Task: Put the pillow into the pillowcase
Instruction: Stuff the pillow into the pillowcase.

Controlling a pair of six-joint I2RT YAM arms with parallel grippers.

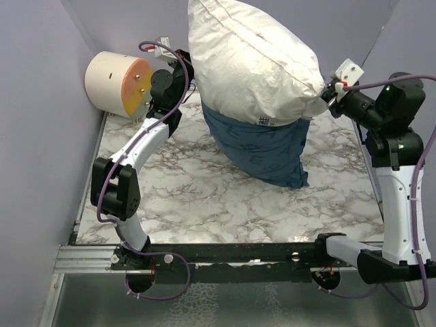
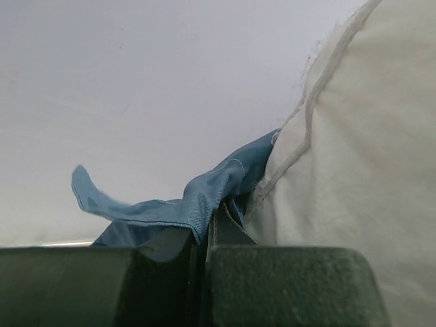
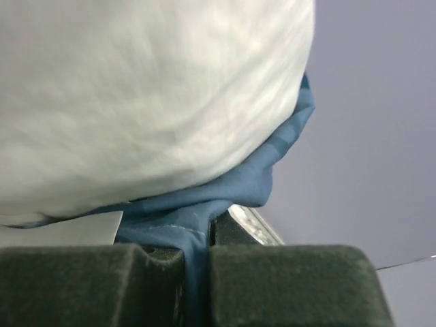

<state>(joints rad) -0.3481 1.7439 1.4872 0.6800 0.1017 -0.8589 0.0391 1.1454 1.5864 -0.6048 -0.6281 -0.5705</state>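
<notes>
Pillow (image 1: 248,58): white, plump, raised between my two hands, lower part sunk in the pillowcase (image 1: 262,146), upper bulk bare above it. Pillowcase: blue, bottom resting on the marble tabletop (image 1: 204,197). My left hand (image 2: 204,262): pressed together on a blue hem, pillow seam just to its right. My right hand (image 3: 197,266): pinching a blue fold, pillow bulging above it. Wrist views alone show the pinched cloth; the top view alone shows a cream cylinder (image 1: 119,83) left of the pillow.
</notes>
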